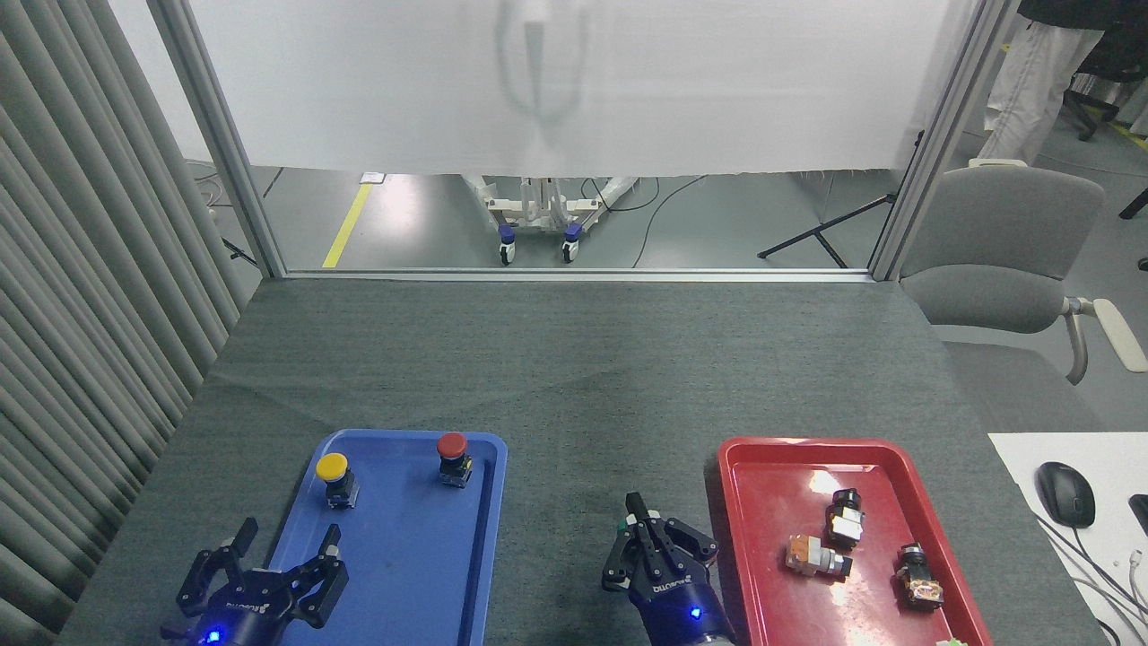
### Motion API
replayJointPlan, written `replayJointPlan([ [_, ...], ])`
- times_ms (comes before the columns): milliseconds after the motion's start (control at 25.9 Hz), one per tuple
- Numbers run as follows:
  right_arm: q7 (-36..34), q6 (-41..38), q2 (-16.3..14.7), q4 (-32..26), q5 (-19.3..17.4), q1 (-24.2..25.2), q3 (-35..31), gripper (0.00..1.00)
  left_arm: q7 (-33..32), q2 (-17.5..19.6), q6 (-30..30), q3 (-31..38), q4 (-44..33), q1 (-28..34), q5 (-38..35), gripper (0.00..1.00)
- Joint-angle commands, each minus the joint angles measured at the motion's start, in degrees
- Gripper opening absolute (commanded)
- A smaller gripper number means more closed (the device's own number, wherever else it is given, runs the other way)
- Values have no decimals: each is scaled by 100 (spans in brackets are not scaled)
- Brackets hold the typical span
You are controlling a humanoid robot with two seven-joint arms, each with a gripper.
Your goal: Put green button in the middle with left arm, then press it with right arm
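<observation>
- On the grey table (556, 377): two trays, a blue tray (404, 574) at left and a red tray (762, 467) at right, well apart, bare cloth between them.
- Blue tray: two buttons, both upright; yellow button (334, 478) at the far-left part, red button (453, 458) at the far-right part.
- Red tray: three small switch parts (843, 519), lying loose, apart from one another.
- Grippers: two. Left gripper (269, 561) sits over the near-left corner of the blue tray, fingers spread wide, nothing between them.
- Right gripper (647, 549) is over the bare cloth between the trays, just beside the red tray's left rim. Fingers drawn together to a point, enclosing nothing visible.
- Green button (622, 523): one, almost wholly hidden under the right gripper; only a small green sliver shows at the left of the fingertips. It is on the cloth between the trays, nearer the red one.
- Contact between fingertips and cap: cannot tell.
- Off the table: one grey chair (1004, 251) at far right, one mouse (1065, 493) on a white desk.
</observation>
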Motion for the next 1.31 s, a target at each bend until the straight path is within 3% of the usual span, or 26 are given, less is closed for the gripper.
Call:
replayJointPlan([
  [0,43,100,-6,111,8,-81,79,0,-2,7,-1,-4,1,-39,0,100],
  [347,43,320,2,805,166,-81,70,0,-2,16,-1,-4,19,-48,0,100],
  [502,52,346,64,849,157,-81,88,0,-2,16,-1,-4,27,-39,0,100],
  [579,34,399,73,770,157,-73,97,0,-2,16,-1,-4,27,-39,0,100],
  [811,-9,460,64,-162,78,-11,114,0,-2,16,7,-4,27,-39,0,100],
  [849,-1,460,55,-250,78,15,114,5,-2,16,7,-4,27,-39,0,100],
  [888,-1,460,46,-338,69,42,97,23,-2,16,7,-4,27,-39,0,100],
  [965,-1,452,11,-549,78,130,18,74,-2,7,-1,-4,1,-39,0,100],
  [1004,-1,452,-6,-663,78,191,-61,89,-11,7,-1,-4,-8,-39,0,100],
  [1081,-9,381,-129,-874,69,375,-386,98,-11,-2,7,-4,-8,-48,0,100],
  [1274,-18,91,-437,-1225,69,674,-967,99,-2,-19,7,-4,-8,-48,0,100],
])
